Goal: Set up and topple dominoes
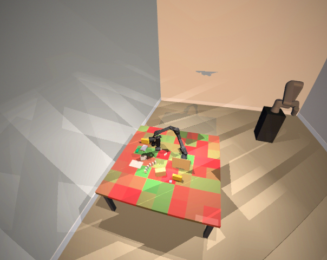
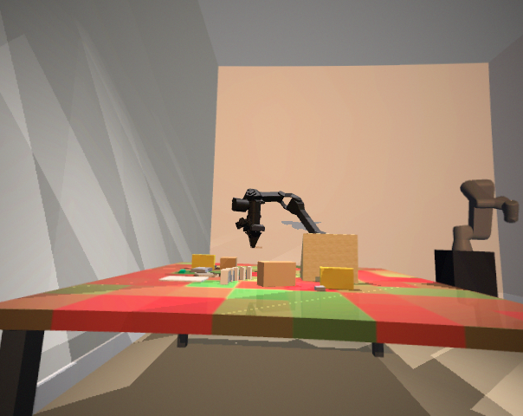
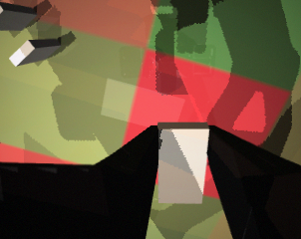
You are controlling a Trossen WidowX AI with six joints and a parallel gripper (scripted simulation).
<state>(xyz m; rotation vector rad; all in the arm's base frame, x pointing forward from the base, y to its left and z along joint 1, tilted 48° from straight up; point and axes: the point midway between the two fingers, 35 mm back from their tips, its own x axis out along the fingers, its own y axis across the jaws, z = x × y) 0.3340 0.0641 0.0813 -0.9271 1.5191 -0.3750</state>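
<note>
Above the far left part of the red-and-green checkered table [image 2: 132, 308], the black jointed arm [image 2: 293, 204] bends over and points its pincer [image 2: 254, 243] straight down, well clear of the surface. The pincer is clamped on a small pale cream domino block [image 3: 182, 164]; from the wrist view the block sits squarely between the two black fingers, its light face partly shaded grey, with red and green squares far beneath it. From across the room the held block is too small to make out at the fingertips.

Down on the table, the short row of upright cream dominoes [image 2: 235, 273] stands in a line near the left-middle squares, just left of a plain brown cardboard cube [image 2: 276, 273]. Two of the standing pieces [image 3: 33, 50] show at the upper left corner of the wrist view, well apart from the held block.

Behind the cube stands a tall tan cardboard panel [image 2: 330, 256], and in front of it a yellow rectangular block [image 2: 337, 276] with a tiny grey piece [image 2: 319, 288] just beside it. Another yellow block [image 2: 203, 260] sits at the far left, near a flat white sheet [image 2: 184, 278]. Off the table, a brown robot arm on a black pedestal [image 2: 465, 270] stands by the right wall.
</note>
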